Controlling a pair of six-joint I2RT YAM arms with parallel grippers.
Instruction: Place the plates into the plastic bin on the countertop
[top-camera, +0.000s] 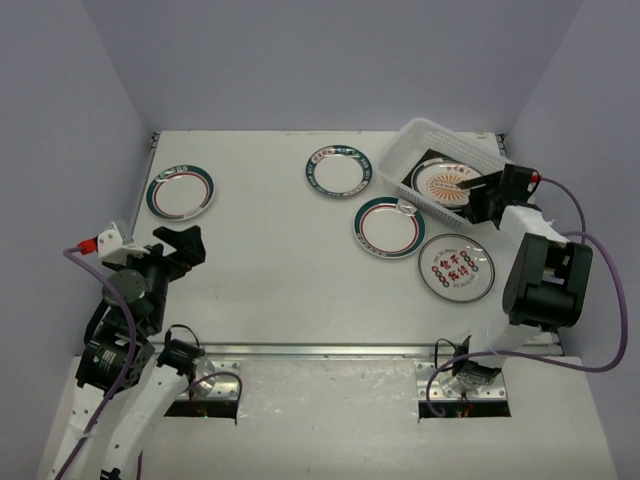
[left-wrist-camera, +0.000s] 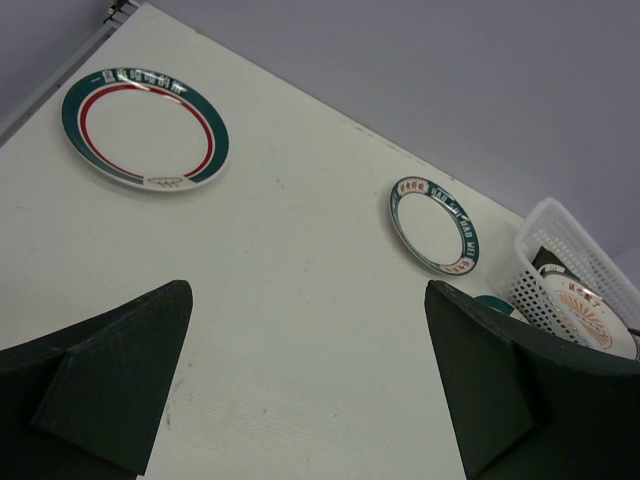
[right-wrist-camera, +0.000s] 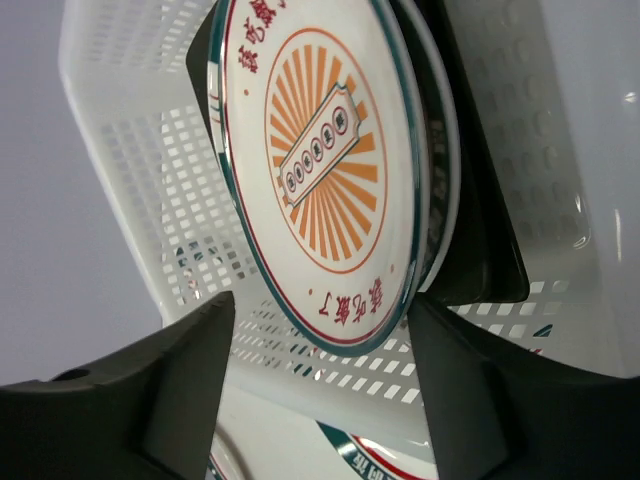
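Observation:
The plastic bin (top-camera: 420, 135) sits tilted at the back right of the countertop (top-camera: 270, 270). An orange sunburst plate (top-camera: 445, 184) lies in it on a dark square plate (right-wrist-camera: 480, 230). My right gripper (top-camera: 478, 185) is at the bin's near rim. In the right wrist view the sunburst plate (right-wrist-camera: 320, 170) stands between the parted jaws of the right gripper (right-wrist-camera: 320, 330), clear of the left finger. My left gripper (top-camera: 185, 243) hovers open and empty at the left. Three ringed plates (top-camera: 180, 192) (top-camera: 338, 171) (top-camera: 389, 227) and a red-character plate (top-camera: 456, 267) lie on the countertop.
The ringed plate nearest the bin touches or tucks under its front corner. Grey walls close in the left, back and right sides. A metal strip (top-camera: 320, 350) edges the front. In the left wrist view, two plates (left-wrist-camera: 146, 128) (left-wrist-camera: 434, 224) and the bin (left-wrist-camera: 560, 260) lie ahead.

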